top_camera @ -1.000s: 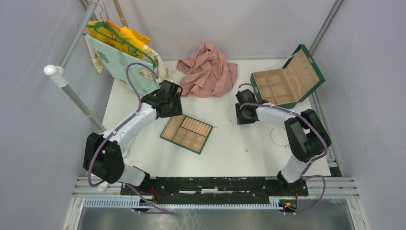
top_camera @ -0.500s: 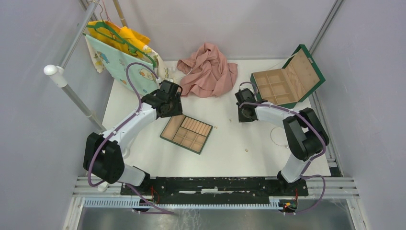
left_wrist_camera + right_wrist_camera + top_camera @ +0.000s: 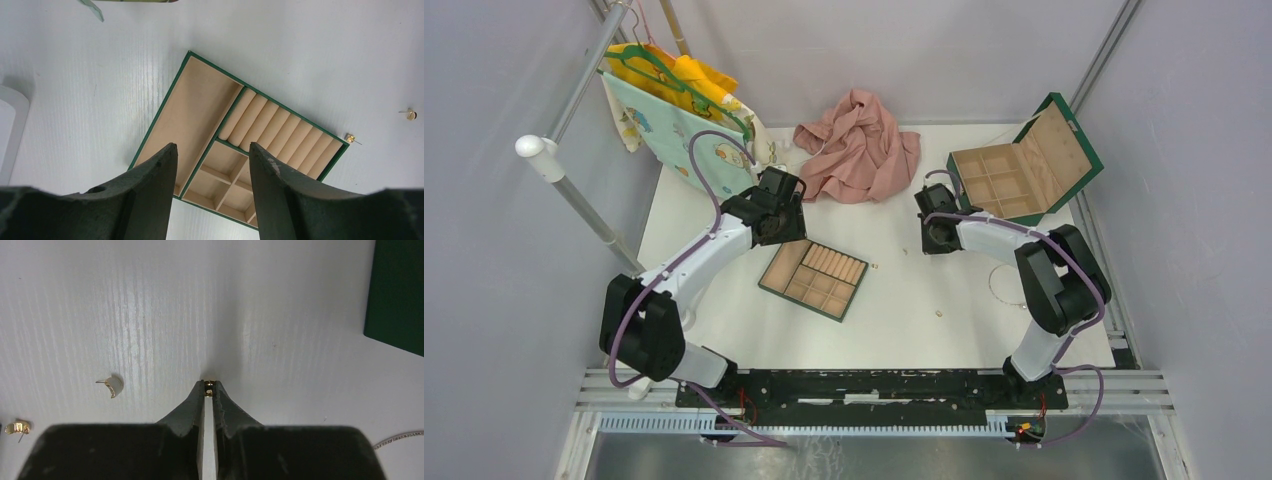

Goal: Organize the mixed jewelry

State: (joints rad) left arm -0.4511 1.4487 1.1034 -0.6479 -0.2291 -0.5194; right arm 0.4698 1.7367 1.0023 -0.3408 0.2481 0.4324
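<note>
Right gripper [image 3: 209, 391] is pinched tight on a tiny gold stud [image 3: 210, 385]. Left gripper [image 3: 212, 147] hangs spread open over the tray [image 3: 199, 102].

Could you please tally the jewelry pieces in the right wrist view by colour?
Gold: 2, the pinched piece and the left-edge stud.
Pale: 1, the crescent stud.
Silvery: 1, the thin wire at the lower right edge.
Total: 4.
</note>
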